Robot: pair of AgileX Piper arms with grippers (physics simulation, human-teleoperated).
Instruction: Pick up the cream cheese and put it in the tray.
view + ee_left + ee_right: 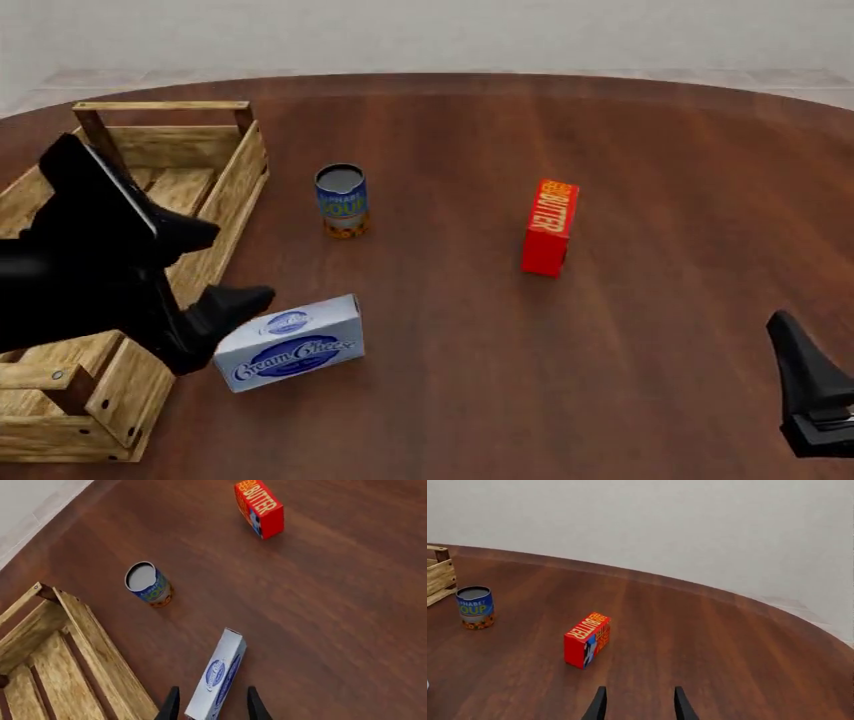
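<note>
The cream cheese [291,343] is a flat white box with a blue oval logo, standing on a long edge on the table just right of the tray [235,196]. The tray is a long light-wood slatted crate at the left. My left gripper [230,308] reaches over the tray's near right wall to the box's left end. In the left wrist view its fingers [171,707] are spread on either side of the cream cheese [220,672], with small gaps to it, beside the tray [100,655]. My right gripper [639,707] is open and empty, low at the front right [805,375].
A blue soup can [342,200] stands upright behind the cream cheese, near the tray's far end. A red butter box [549,226] stands on edge at mid-table. Both also show in the right wrist view, can [475,607] and butter box [588,639].
</note>
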